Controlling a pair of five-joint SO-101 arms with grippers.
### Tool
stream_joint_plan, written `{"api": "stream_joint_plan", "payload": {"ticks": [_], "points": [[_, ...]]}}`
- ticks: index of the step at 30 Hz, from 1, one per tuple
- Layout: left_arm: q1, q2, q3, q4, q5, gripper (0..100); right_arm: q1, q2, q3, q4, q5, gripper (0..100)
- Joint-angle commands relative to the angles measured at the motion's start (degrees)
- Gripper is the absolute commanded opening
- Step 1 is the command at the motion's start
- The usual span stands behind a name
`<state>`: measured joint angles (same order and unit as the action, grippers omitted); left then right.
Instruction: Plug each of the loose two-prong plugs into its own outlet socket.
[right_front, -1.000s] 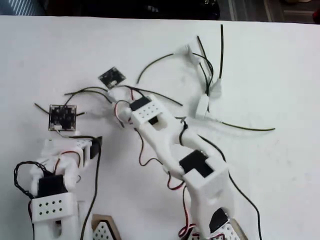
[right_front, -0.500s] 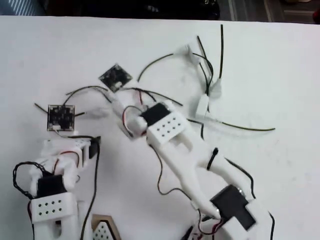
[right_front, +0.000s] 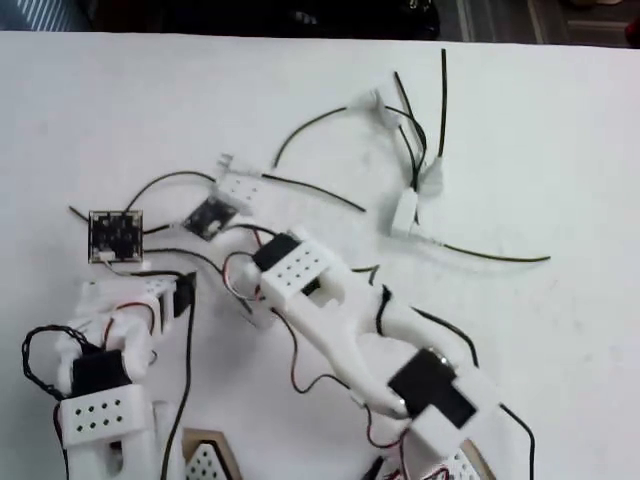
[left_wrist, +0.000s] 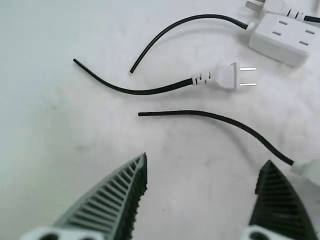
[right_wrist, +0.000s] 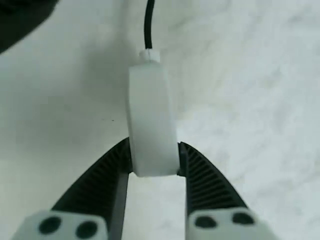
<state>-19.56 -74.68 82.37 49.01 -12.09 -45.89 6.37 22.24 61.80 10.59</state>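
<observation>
The right gripper (right_wrist: 152, 156) is clamped on the near end of a white connector body (right_wrist: 150, 110), whose black cord (right_wrist: 148, 25) runs away over the table (right_wrist: 250, 75). I cannot tell whether that body is a plug or a socket. The left gripper (left_wrist: 205, 161) gapes wide and carries nothing, hanging over the table at the near left. Ahead of it a loose plug (left_wrist: 227, 76) lies flat, prongs aimed at the socket block (left_wrist: 282, 35) but apart from it. I judge the plug light, hard and smooth, with a springy cord apt to twist it. Pinch across the flat sides of its body, behind the prongs, and brace the block, which should slide easily
</observation>
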Motion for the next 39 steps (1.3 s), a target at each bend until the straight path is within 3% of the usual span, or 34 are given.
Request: {"api": "stream_joint_plan", "payload": {"ticks": [1, 4, 14, 21, 26, 33, 39], "points": [[-0.75, -0.92, -2.02, -0.18, 0.62, 34, 4.35, 1.27, -3.25, 0.4, -1.93, 17.3], [-0.75, -0.92, -2.02, -0.18, 0.53, 34, 7.16, 1.8, -4.75, 0.31, -4.31, 24.1], [-0.48, -0.92, -1.58, -0.35, 0.26, 34, 9.98, 1.63, -10.11, 0.04, -13.45, 24.1], [0.04, -0.92, -1.85, -0.62, 0.09, 34, 13.41, -2.86, -11.16, 2.51, -14.51, 24.1], [2.68, -0.57, -4.22, -1.93, -7.3, 34, 21.93, -10.68, -9.41, 3.65, -19.6, 24.1], [6.99, -0.48, -7.56, 2.73, -9.14, 34, 20.35, -12.0, -1.58, -3.3, -13.1, 24.1], [6.81, -0.75, -4.75, 2.46, -2.64, 34, 18.33, -11.38, -4.4, -11.47, -8.88, 24.0]]}}
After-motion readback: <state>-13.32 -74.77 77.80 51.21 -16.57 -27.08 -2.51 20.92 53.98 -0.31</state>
